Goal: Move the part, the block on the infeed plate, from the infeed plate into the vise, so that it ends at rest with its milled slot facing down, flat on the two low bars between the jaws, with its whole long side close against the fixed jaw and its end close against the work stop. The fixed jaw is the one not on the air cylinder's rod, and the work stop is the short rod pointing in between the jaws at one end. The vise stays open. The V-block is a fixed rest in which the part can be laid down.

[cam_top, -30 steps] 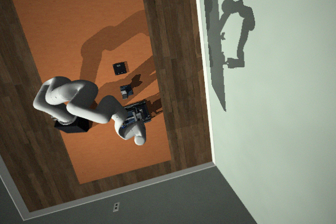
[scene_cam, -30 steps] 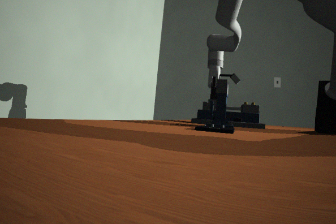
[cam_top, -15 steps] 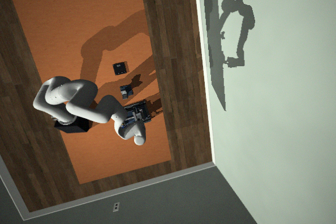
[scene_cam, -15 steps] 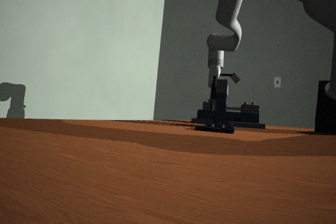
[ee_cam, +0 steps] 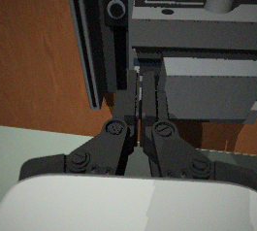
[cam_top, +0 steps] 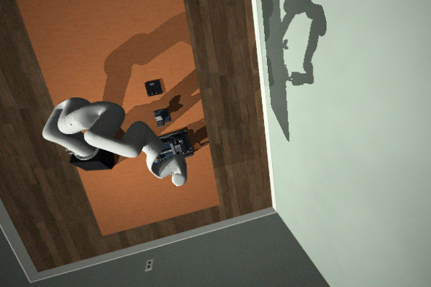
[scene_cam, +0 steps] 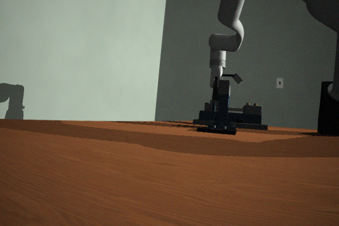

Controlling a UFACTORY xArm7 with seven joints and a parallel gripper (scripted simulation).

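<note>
In the wrist view my gripper (ee_cam: 140,87) is shut with nothing between the fingers. The fingertips stand just left of the part (ee_cam: 212,87), a plain grey block lying in the vise, and touch or nearly touch its left end. A grey jaw (ee_cam: 198,29) runs along the far side of the part, and a dark rail (ee_cam: 93,49) lies to the left. Its slot is not visible. In the top view the arm's wrist covers part of the vise (cam_top: 178,144). The dark infeed plate (cam_top: 154,87) is empty.
The V-block (cam_top: 162,117) stands between the infeed plate and the vise. In the exterior view it stands in front of the vise (scene_cam: 221,114), with the air cylinder (scene_cam: 251,111) to the right. The arm's black base (cam_top: 92,161) is right of the vise.
</note>
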